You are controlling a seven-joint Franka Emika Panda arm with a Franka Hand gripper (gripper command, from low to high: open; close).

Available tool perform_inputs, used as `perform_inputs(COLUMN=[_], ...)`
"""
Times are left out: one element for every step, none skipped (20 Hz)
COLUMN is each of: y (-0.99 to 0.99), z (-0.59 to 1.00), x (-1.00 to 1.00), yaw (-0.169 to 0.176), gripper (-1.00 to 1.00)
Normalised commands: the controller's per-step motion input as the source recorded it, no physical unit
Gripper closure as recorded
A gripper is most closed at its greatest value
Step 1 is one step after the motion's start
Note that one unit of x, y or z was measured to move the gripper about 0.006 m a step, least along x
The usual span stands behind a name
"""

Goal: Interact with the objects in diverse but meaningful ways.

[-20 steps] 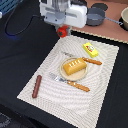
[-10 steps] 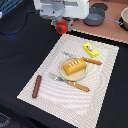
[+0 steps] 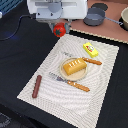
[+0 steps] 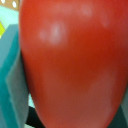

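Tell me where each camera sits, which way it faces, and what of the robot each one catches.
Exterior view: off the arm, raised, looking down on the placemat with the bread loaf and sausage; shows the arm's white head and the end effector.
Wrist view: on the wrist, looking along the end effector; a teal finger shows at the frame's edge.
Shared: the red tomato, held.

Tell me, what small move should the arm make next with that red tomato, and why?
Probably carry the tomato toward the striped mat and lower it onto a bare patch. The gripper holds it off the mat's far edge, and the bread loaf already fills the plate.
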Motion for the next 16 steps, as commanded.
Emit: perform_inputs(y=[-0.59,-0.62,-0.69,-0.8,-0.85,-0.87,-0.87,-0.88,-0.88,-0.88,-0.87,-0.87,-0.86,-0.85,-0.83,-0.82], z=[0.2,0.21,0.21,0.23,0.24,0.26,0.27,0.27,0.26,0.27,0.27,0.27,0.27,0.27,0.26,0.21], x=[0.08,0.09,0.15,0.21,0.18,0.17,0.2,0.23,0.25,0.26,0.27,0.29,0.33,0.36,0.42,0.49], yaw=[0.136,0.125,0.099,0.034,0.0,0.0,0.0,0.0,0.0,0.0,0.0,0.0,0.0,0.0,0.0,0.0], gripper=[1.0,1.0,1.0,1.0,1.0,1.0,1.0,1.0,1.0,1.0,1.0,1.0,1.0,1.0,1.0,1.0])
